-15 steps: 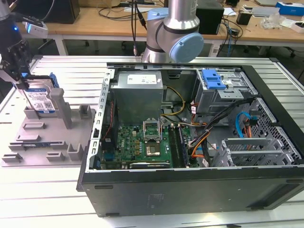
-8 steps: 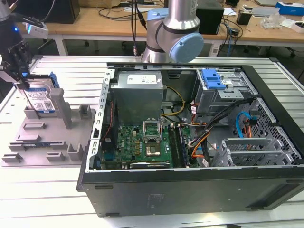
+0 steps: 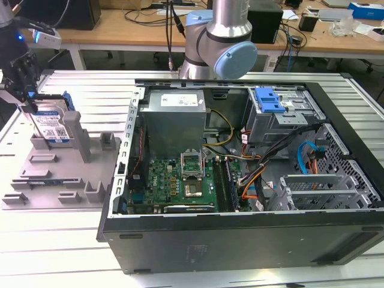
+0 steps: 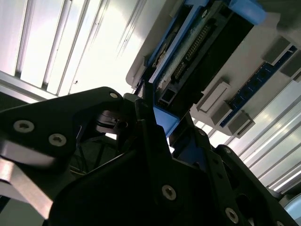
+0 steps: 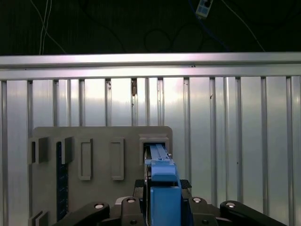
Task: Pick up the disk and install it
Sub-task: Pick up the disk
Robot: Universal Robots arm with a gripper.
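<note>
The disk [image 3: 53, 127] is stood up on its thin edge in a slot of the grey holder [image 3: 54, 180], at the exterior view's left. The gripper [image 3: 29, 103] is placed right on top of it, so the disk lies straight down from the fingers. In both wrist views the blue rail of the disk is seen between the two fingers. The fingers look pressed on it from both sides, one on each flat face. The open computer case [image 3: 240, 231] is seen at the exterior view's right, well apart from the disk.
</note>
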